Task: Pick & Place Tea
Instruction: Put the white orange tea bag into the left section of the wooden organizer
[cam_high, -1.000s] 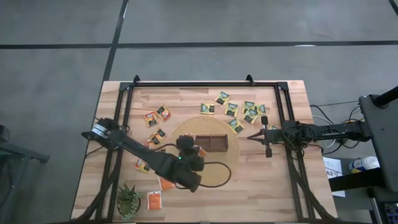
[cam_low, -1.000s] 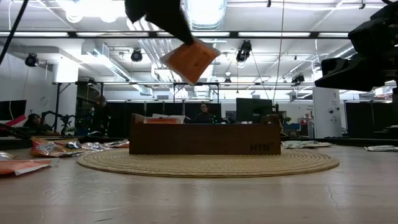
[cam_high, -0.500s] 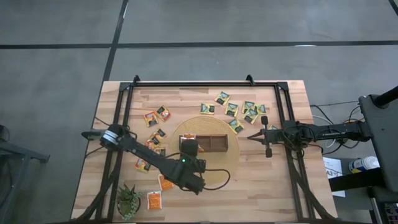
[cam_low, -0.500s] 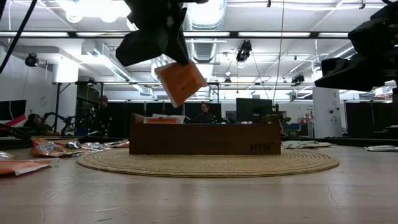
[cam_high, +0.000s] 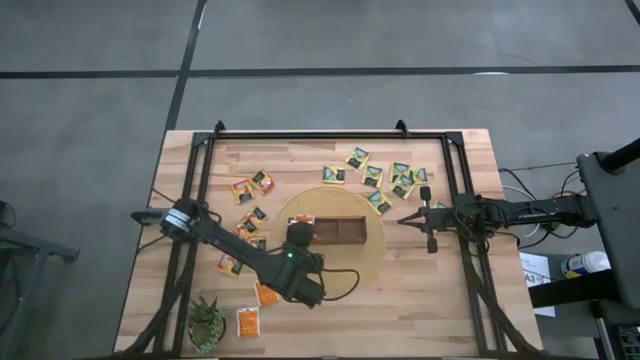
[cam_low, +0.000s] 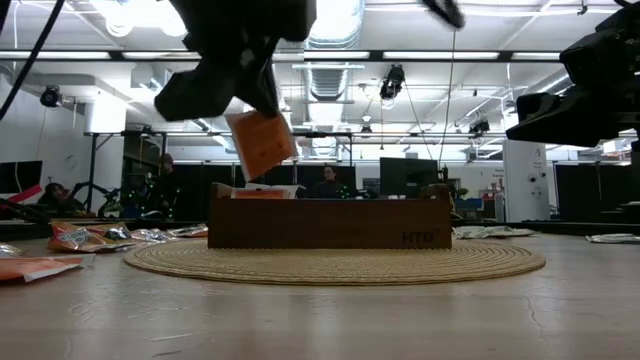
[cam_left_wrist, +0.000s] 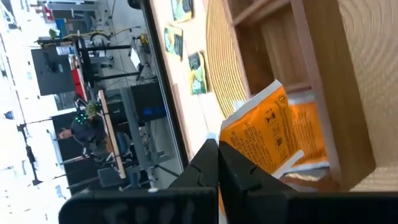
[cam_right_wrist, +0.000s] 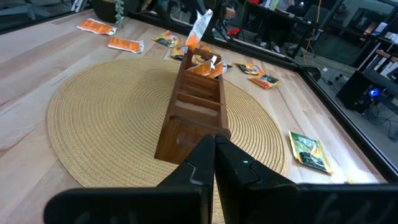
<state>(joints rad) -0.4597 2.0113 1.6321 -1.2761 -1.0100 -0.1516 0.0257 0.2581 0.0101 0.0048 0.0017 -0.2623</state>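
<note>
My left gripper (cam_low: 250, 100) is shut on an orange tea sachet (cam_low: 261, 143), just above the left end of the long wooden box (cam_high: 345, 231). The box stands on a round woven mat (cam_high: 370, 268). Its left end compartment (cam_left_wrist: 308, 134) holds more orange sachets. Loose sachets lie flat on the table: green-and-yellow ones (cam_high: 400, 180) at the far right, mixed ones (cam_high: 250, 188) at the left, and orange ones (cam_high: 248, 322) at the near left. My right gripper (cam_high: 405, 220) hovers shut and empty to the right of the mat. My left gripper pinches the orange sachet by one edge (cam_left_wrist: 235, 149) between its two fingers, coming slanting down from the table's near left. The sachet hangs tilted below the fingers, lifted clear, over the box's left end compartment.
A small green spiky plant (cam_high: 207, 322) stands at the near left corner. A black frame rail (cam_high: 455, 190) runs along the table's edges. Bare wood lies near the front edge, right of the mat (cam_high: 420, 310).
My left gripper has come down toward the box's left end and rolled its wrist. The orange sachet has sunk with it and turned, and now hangs lower, close over the left end compartment.
</note>
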